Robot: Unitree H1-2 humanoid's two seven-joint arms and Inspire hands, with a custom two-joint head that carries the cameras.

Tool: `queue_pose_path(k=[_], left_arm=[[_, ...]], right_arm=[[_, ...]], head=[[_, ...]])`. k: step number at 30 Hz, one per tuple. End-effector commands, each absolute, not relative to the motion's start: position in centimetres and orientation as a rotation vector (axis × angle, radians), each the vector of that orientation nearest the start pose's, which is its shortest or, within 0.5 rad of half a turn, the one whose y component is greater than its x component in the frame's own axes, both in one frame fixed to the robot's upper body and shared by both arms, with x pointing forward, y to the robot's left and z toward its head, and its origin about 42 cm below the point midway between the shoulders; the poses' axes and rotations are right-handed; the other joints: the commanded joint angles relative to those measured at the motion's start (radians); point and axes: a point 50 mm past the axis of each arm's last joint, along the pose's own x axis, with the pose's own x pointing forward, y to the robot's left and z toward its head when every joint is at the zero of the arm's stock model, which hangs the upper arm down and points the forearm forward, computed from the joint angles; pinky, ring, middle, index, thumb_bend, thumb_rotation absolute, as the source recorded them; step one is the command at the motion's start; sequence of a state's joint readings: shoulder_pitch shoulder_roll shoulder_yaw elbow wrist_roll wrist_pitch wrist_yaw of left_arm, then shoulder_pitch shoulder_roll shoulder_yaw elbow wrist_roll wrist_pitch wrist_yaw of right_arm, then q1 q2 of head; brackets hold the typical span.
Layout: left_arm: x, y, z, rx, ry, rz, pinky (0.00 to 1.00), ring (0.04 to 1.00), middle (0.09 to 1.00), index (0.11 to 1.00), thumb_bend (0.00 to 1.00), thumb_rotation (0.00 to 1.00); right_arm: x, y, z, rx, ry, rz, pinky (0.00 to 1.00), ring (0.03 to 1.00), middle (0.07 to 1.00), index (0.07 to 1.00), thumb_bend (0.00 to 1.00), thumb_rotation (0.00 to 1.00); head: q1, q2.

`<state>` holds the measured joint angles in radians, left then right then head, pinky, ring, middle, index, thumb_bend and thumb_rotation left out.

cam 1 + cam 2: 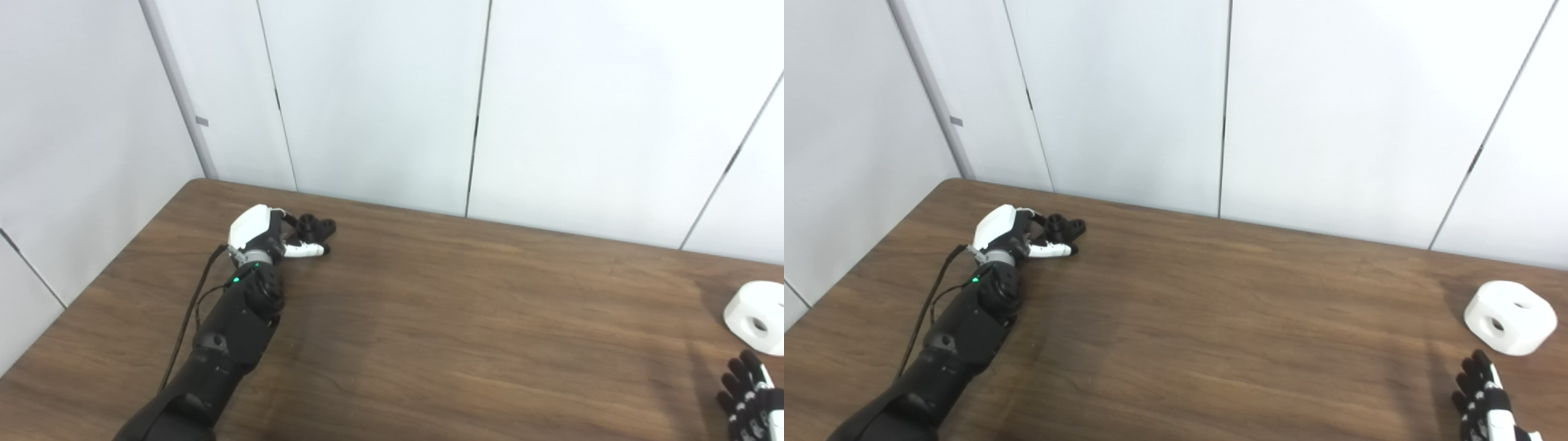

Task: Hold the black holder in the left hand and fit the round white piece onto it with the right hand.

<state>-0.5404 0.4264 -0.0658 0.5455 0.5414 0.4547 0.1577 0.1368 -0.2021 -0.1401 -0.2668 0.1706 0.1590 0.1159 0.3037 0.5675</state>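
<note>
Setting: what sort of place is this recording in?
Likely a lab or test room: a bare wood-grain table set into a corner of plain white wall panels, with only the test parts on it.

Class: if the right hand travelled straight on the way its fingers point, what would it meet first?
Most likely the round white piece, lying just beyond the right hand on the table; depth is hard to judge.

On a brown wooden table (1213, 318), the left hand (1013, 236) curls around a small black holder (1064, 229), while the right hand (1485, 398) rests empty, fingers apart, near a rounded white piece (1510, 317).
</note>
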Motion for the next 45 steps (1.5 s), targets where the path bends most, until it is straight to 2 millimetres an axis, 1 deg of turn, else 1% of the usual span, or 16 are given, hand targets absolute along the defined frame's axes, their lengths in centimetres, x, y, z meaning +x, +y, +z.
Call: queue_pose_path(k=[1,4,6,7,8,9,10,12,21,35,42,45], left_arm=[[44.4,39.1,17.7,1.021,0.346,0.443,1.0,1.0,0.931,0.703,0.89,0.29],[44.3,39.1,17.6,1.01,0.346,0.442,1.0,1.0,0.92,0.678,0.89,0.28],[44.3,39.1,17.6,0.998,0.341,0.44,1.0,1.0,0.902,0.594,0.87,0.2],[44.3,39.1,17.5,0.998,0.339,0.438,1.0,1.0,0.897,0.569,0.86,0.18],[44.3,39.1,17.5,0.999,0.336,0.437,1.0,1.0,0.887,0.528,0.7,0.12],[44.2,39.1,17.4,1.002,0.329,0.437,1.0,1.0,0.876,0.506,0.61,0.09],[44.2,39.1,17.4,1.003,0.321,0.437,1.0,0.995,0.862,0.492,0.56,0.07],[44.0,39.1,17.3,0.991,0.309,0.439,1.0,0.977,0.839,0.484,0.53,0.05],[43.7,39.1,17.1,0.992,0.297,0.439,1.0,0.931,0.794,0.482,0.52,0.04],[43.7,38.8,16.8,0.983,0.278,0.422,1.0,0.928,0.792,0.483,0.52,0.04],[43.5,38.4,16.7,1.017,0.26,0.394,1.0,0.923,0.791,0.482,0.52,0.04],[43.3,37.7,16.7,1.019,0.227,0.389,1.0,0.913,0.788,0.483,0.52,0.04]], right_arm=[[23.6,-30.7,14.4,-0.067,-0.015,0.003,1.0,1.0,1.0,1.0,0.49,1.0],[23.6,-30.8,14.4,-0.06,-0.016,0.003,1.0,1.0,1.0,1.0,0.5,1.0],[23.6,-30.8,14.4,-0.06,-0.022,0.006,1.0,1.0,1.0,1.0,0.48,1.0],[23.6,-30.8,14.4,-0.065,-0.022,0.007,1.0,1.0,1.0,1.0,0.48,1.0],[23.6,-30.8,14.5,-0.069,-0.019,0.008,1.0,1.0,1.0,1.0,0.48,1.0],[23.6,-30.9,14.5,-0.07,-0.016,0.008,1.0,1.0,1.0,1.0,0.49,1.0],[23.6,-30.8,14.5,-0.066,-0.016,0.009,1.0,1.0,1.0,1.0,0.5,1.0],[23.5,-30.9,14.5,-0.063,-0.017,0.009,1.0,1.0,1.0,1.0,0.49,1.0],[23.5,-30.9,14.6,-0.065,-0.016,0.006,1.0,1.0,1.0,1.0,0.51,1.0],[23.6,-30.8,14.7,-0.063,-0.025,0.004,1.0,1.0,1.0,1.0,0.5,1.0],[23.7,-30.8,14.7,-0.053,-0.026,0.009,1.0,1.0,1.0,1.0,0.51,1.0],[23.7,-30.6,14.8,-0.067,-0.026,0.006,1.0,1.0,1.0,1.0,0.5,1.0]], head=[[0.0,0.001],[0.0,0.001],[0.001,0.006],[0.001,0.006],[0.001,0.006],[0.0,0.007],[0.0,0.007],[0.0,0.008],[0.0,0.011],[-0.005,0.011],[-0.013,0.013],[-0.017,0.015]])
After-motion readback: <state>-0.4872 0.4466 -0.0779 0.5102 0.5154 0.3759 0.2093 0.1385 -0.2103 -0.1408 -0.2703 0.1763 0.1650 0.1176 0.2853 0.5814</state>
